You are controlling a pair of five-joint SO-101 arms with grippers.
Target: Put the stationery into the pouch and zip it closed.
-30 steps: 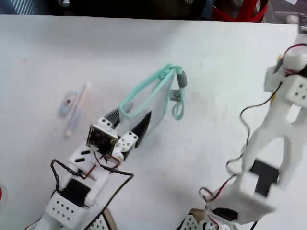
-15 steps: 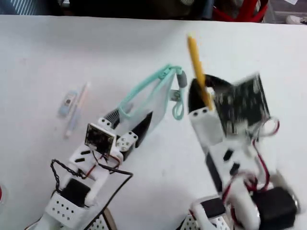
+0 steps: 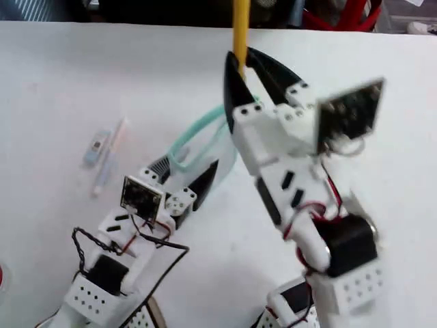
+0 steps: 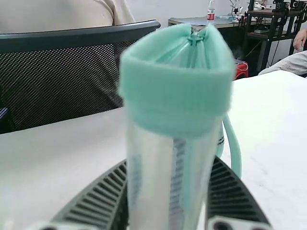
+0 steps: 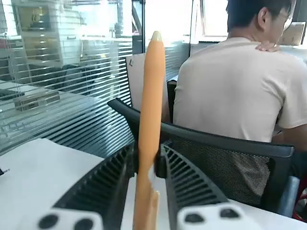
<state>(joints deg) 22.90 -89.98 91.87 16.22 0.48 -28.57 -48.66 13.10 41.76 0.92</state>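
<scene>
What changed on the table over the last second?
The right gripper, shut on the yellow pen, swung in from the table's right edge to above the pouch. The left gripper kept its grip on the pouch. The thin pen and small blue item lay unmoved.

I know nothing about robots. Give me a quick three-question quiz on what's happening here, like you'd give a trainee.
1. True or false: the pouch lies flat on the table, untouched.
2. What do the right arm's jaws hold? A) an orange pen B) scissors C) a ruler
3. How many loose items lie on the table beyond the left arm?

Key: 1. False; the left arm's jaws grip it. 2. A. 3. Two: a pale pen and a small bluish item.
</scene>
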